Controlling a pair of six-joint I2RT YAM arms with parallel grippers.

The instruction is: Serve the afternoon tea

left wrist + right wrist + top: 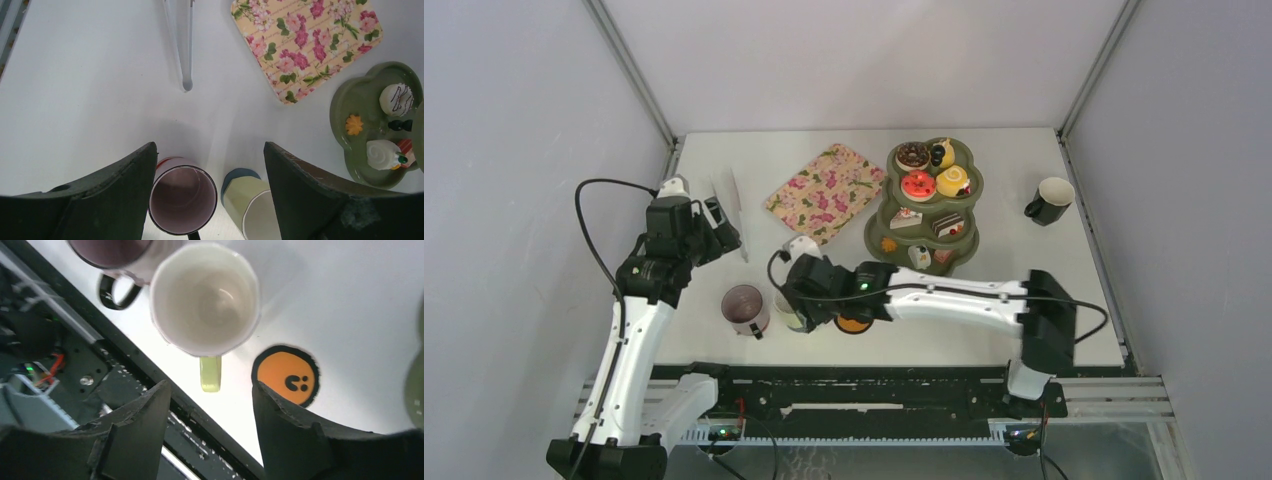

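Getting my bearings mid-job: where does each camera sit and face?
Top external: above, behind the bases, looking down on table; left arm, right arm show.
Left wrist: looks down past open left fingers at pink-lined mug, pale green mug.
Right wrist: down past open right fingers at pale green mug, orange coaster.
Wrist views share both mugs.

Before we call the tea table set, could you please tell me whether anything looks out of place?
The orange coaster lies bare near the front edge, while the dark mug stands alone at the far right, off any coaster. Nothing looks spilled or tipped.
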